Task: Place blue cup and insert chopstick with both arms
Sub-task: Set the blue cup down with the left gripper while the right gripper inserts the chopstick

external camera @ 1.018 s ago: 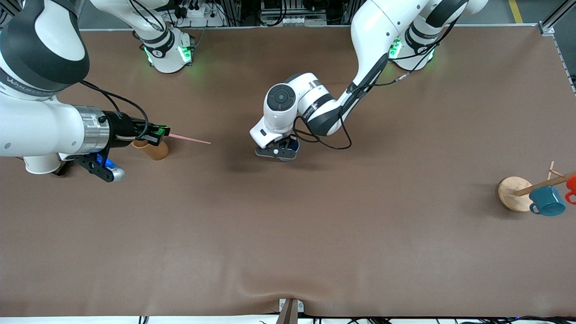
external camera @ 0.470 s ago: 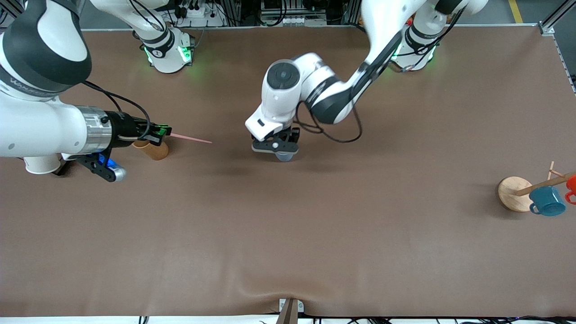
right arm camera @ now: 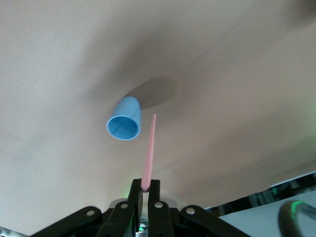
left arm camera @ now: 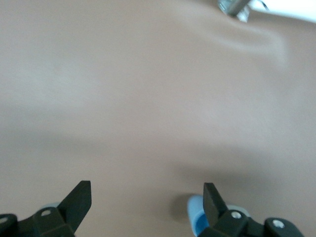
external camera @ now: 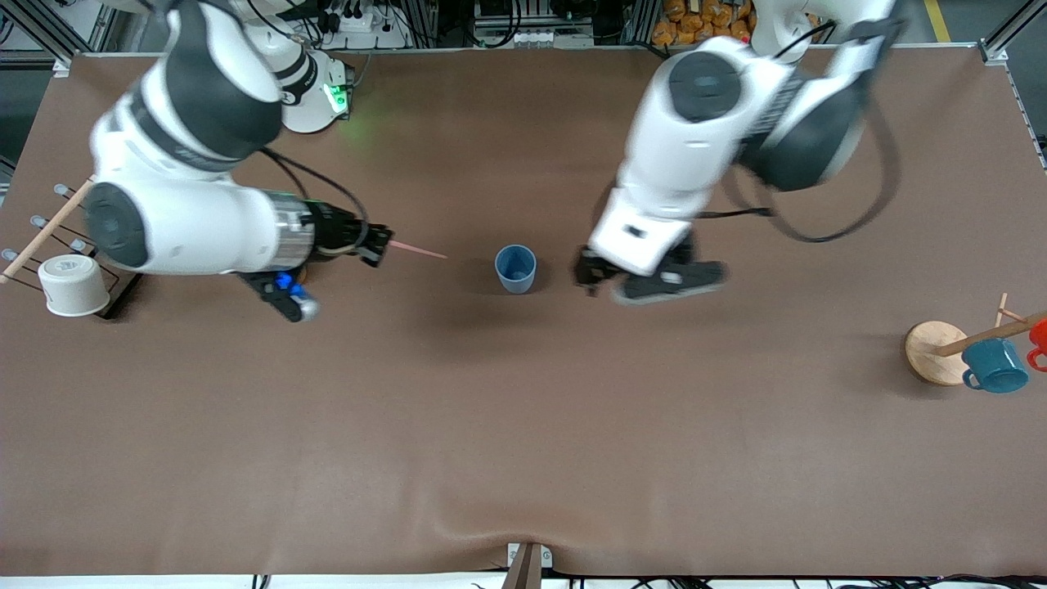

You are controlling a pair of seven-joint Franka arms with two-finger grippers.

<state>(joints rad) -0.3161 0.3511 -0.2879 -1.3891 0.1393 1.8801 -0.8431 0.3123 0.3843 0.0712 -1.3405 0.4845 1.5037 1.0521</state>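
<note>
Blue cup (external camera: pixel 515 268) upright mid-desk (external camera: pixel 523 425), untouched. Left claw (external camera: pixel 650 282) released, empty, above desk beside cup. Right claw (external camera: pixel 378 244) clenched on chopstick (external camera: pixel 417 250), tip pointing toward cup, short of it.

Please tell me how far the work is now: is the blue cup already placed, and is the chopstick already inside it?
Done: the blue cup stands upright on the table, and the left gripper is open beside it, toward the left arm's end. In hand: the right gripper is shut on the chopstick, its tip pointing at the cup but short of it. Left: putting the chopstick into the cup.
</note>
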